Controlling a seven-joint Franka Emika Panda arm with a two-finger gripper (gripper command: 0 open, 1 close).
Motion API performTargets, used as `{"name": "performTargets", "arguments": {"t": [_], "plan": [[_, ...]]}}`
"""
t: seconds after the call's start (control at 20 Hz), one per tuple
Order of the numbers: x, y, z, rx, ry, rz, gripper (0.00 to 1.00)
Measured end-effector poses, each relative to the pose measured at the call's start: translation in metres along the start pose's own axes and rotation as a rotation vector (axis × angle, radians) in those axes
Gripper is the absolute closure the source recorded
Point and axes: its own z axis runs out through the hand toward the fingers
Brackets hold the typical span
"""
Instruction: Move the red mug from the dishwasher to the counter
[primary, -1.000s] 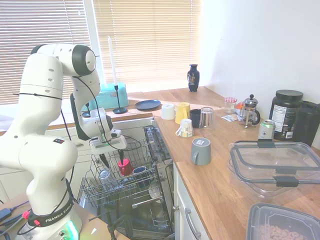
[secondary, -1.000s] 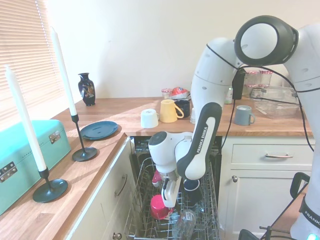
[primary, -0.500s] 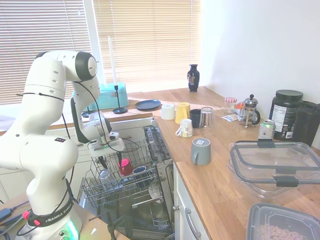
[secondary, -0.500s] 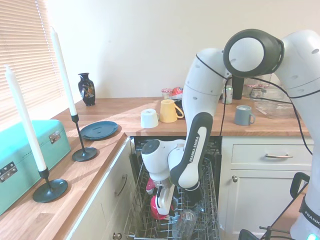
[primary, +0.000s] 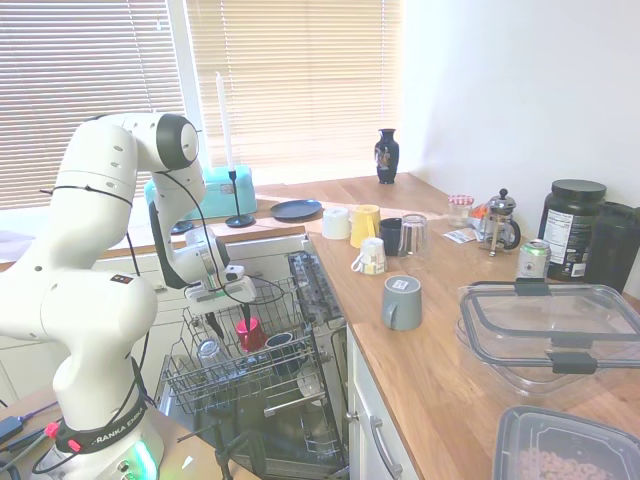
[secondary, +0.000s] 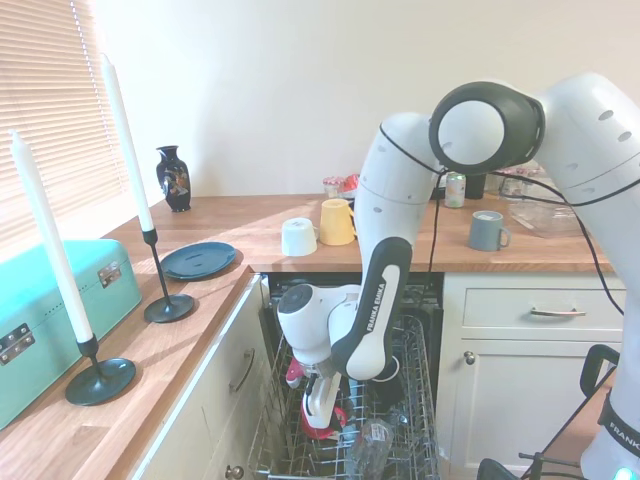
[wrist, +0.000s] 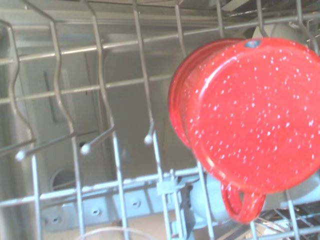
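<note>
1. Red mug (primary: 248, 334) is sitting upside down in the dishwasher (primary: 262, 372) upper wire rack (primary: 195, 375), a blue cup (primary: 279, 341) at its 3 o'clock.
2. Gripper (primary: 228, 322) is hovering over the mug, fingers spread and gripping nothing.
3. In the wrist view, the mug (wrist: 250, 120) is showing white speckles among the prongs.
4. Counter (primary: 430, 350) is carrying a grey-blue mug (primary: 402, 302) and a yellow mug (primary: 364, 225).

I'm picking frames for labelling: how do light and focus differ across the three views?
First exterior view: sun through the blinds washes out the window and lays glare on the counter. Second exterior view: evenly lit, sharp, window bright at the picture's left edge. Wrist view: the red mug is soft, the dishwasher rack wires somewhat crisper.
</note>
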Motion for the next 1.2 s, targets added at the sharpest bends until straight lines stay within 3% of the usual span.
{"name": "performTargets", "arguments": {"t": [1.05, 1.1, 1.2], "plan": [[0.021, -0.006, 0.057, 0.011, -0.003, 0.02, 0.0], [0.021, -0.006, 0.058, 0.012, -0.003, 0.02, 1.0], [0.023, -0.007, 0.06, 0.013, -0.001, 0.021, 1.0]]}}
